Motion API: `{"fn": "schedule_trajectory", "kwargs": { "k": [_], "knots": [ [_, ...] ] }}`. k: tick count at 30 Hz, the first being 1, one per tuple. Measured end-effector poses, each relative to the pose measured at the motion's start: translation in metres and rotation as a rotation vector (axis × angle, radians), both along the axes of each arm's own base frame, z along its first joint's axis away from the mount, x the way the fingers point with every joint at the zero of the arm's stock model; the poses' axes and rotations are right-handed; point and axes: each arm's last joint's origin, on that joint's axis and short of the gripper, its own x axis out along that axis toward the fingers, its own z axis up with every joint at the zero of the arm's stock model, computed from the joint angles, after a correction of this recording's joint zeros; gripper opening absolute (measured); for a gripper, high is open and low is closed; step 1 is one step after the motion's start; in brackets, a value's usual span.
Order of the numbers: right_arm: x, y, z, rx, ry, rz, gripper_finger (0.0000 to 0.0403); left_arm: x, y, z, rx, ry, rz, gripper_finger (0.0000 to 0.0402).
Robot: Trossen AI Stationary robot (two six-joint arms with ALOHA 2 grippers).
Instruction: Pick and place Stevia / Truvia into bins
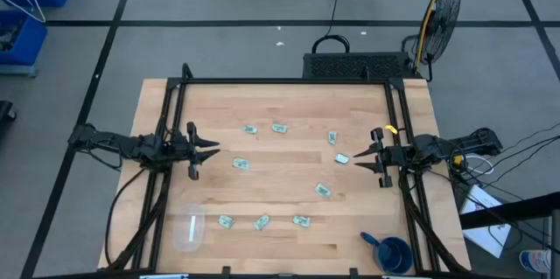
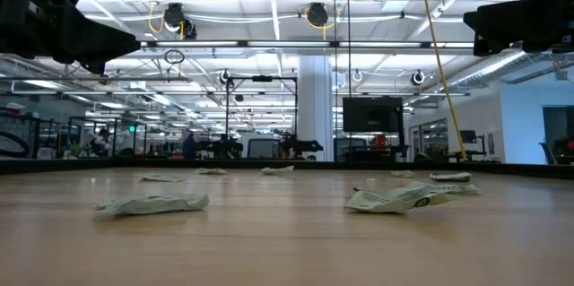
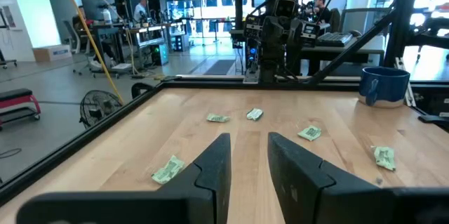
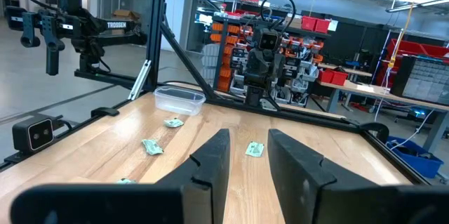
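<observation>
Several pale green and white sachets lie flat and scattered on the wooden table, among them one [image 1: 240, 163] near my left gripper, one [image 1: 341, 158] near my right gripper, and a row [image 1: 262, 222] toward the near edge. The clear tub [image 1: 188, 229] stands at the near left and also shows in the right wrist view [image 4: 179, 100]. My left gripper [image 1: 206, 149] hovers open over the table's left part. My right gripper [image 1: 366, 158] hovers open over the right part. They point at each other. In the wrist views each gripper is open [image 3: 249, 161] [image 4: 249, 157] with nothing between the fingers.
A dark blue cup [image 1: 391, 253] with a handle stands at the near right corner. A black frame rail [image 1: 289, 81] runs along the far edge and down both sides. A floor fan [image 1: 442, 12] stands beyond the far right corner. Wood with sachets on it lies between the two grippers.
</observation>
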Motion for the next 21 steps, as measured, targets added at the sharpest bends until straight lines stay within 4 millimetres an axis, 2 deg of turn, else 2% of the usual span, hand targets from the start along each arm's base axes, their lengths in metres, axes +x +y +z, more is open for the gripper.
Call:
{"fn": "schedule_trajectory", "kwargs": {
  "k": [21],
  "knots": [
    [0.0, 0.0, 0.0, 0.0, 0.0, 0.0, 0.0091, -0.0001, 0.0, 0.0043, -0.011, -0.046, 0.0, 0.0102]
  ]
}}
